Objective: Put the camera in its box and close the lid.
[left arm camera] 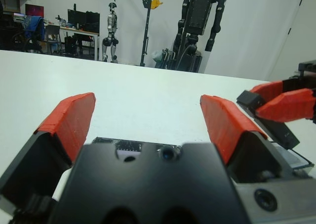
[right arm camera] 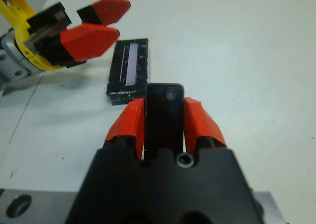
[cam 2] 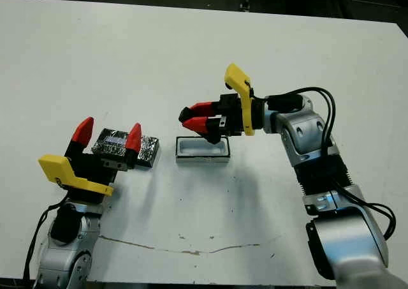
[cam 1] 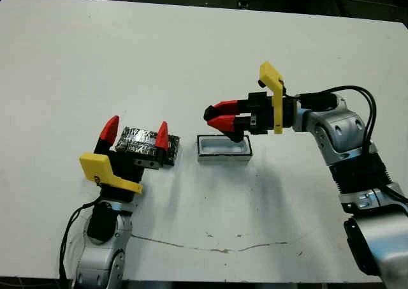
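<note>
At frame centre, right gripper clamps the camera above the box; left gripper, fingers apart, straddles the lid.

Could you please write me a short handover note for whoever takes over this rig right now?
Right gripper: shut on the camera, held above the box.
Left gripper: open, fingers on either side of the lid, not gripping it.
Box: open on the table, white lining showing, empty as far as can be seen. The lid lies flat, to the robot's left of the box and apart from it.
Done: camera picked up.
Left: lower the camera into the box, release, then place the lid on the box.
</note>
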